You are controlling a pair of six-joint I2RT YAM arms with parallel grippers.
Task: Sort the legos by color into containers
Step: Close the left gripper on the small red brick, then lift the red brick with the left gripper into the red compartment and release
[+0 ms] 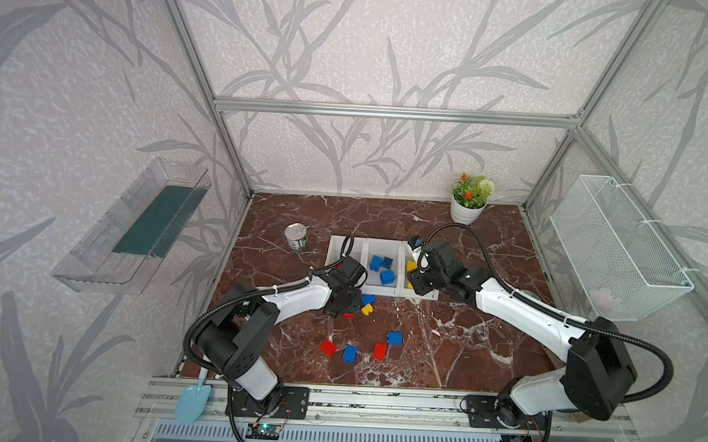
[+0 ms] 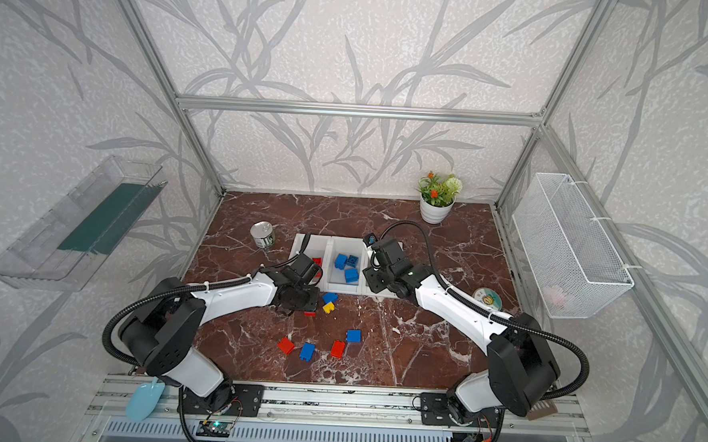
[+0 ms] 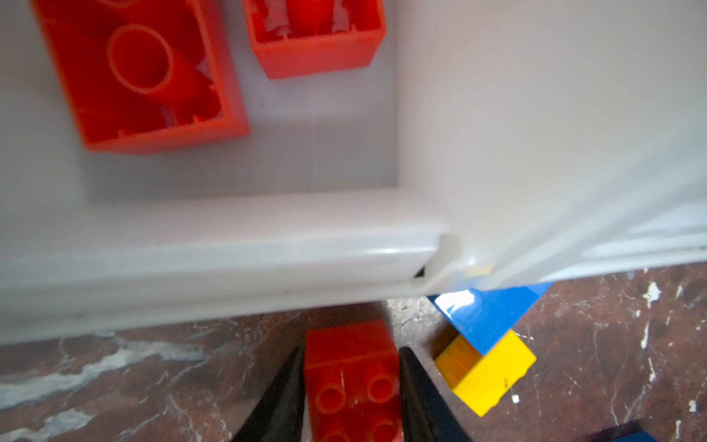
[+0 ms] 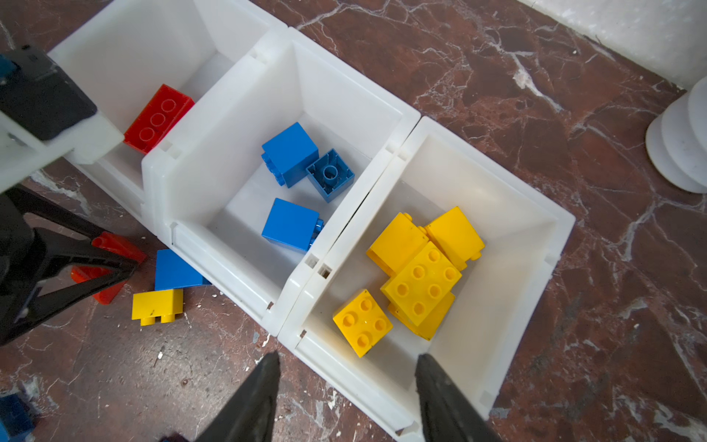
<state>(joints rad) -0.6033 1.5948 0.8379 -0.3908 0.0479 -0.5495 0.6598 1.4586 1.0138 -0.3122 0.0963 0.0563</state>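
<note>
Red plastic first: a red brick (image 3: pixel 352 386), studs showing, just in front of the low front lip of the left bin (image 3: pixel 229 245), between the two black fingers (image 3: pixel 279 405) of the left gripper (image 3: pixel 352 350), both fingers closing on its sides; resting on the table (image 3: pixel 114 382) or lifted off it, impossible to tell. Inside that same bin, two more red bricks (image 3: pixel 145 76), hollow undersides up in the left wrist view. Just beside that piece, a blue brick (image 3: pixel 486 317) tipped over a yellow brick (image 3: pixel 486 371), the pair touching each other and lying close against the front of the middle bin (image 4: pixel 214 134). Within the middle bin, three blue bricks (image 4: pixel 292 225), two of them touching, the third apart and nearer the front lip. Within the right bin (image 4: pixel 497 268), a heap of yellow bricks (image 4: pixel 421 285), several stacked on one another, one square piece at the edge of the pile. Above the front lip of the right bin, the right gripper (image 4: pixel 348 358), fingers spread apart, nothing between them. Nearer the front edge of the brown marble table, four loose bricks in a rough row, left to right in both top views: first red brick (image 1: pixel 328 347), first blue brick (image 1: pixel 350 353), second red brick (image 1: pixel 380 351), second blue brick (image 1: pixel 395 338), the last two just beside each other. Farther out, a tin can (image 1: pixel 296 237) to the left of the bins, a potted plant (image 1: pixel 468 199) in the back right corner, a white wire basket (image 1: pixel 617 248) hung at the right side, a clear tray (image 1: pixel 105 250) hung at the left side, a pale blue scoop (image 1: pixel 193 403) at the front left corner.
</note>
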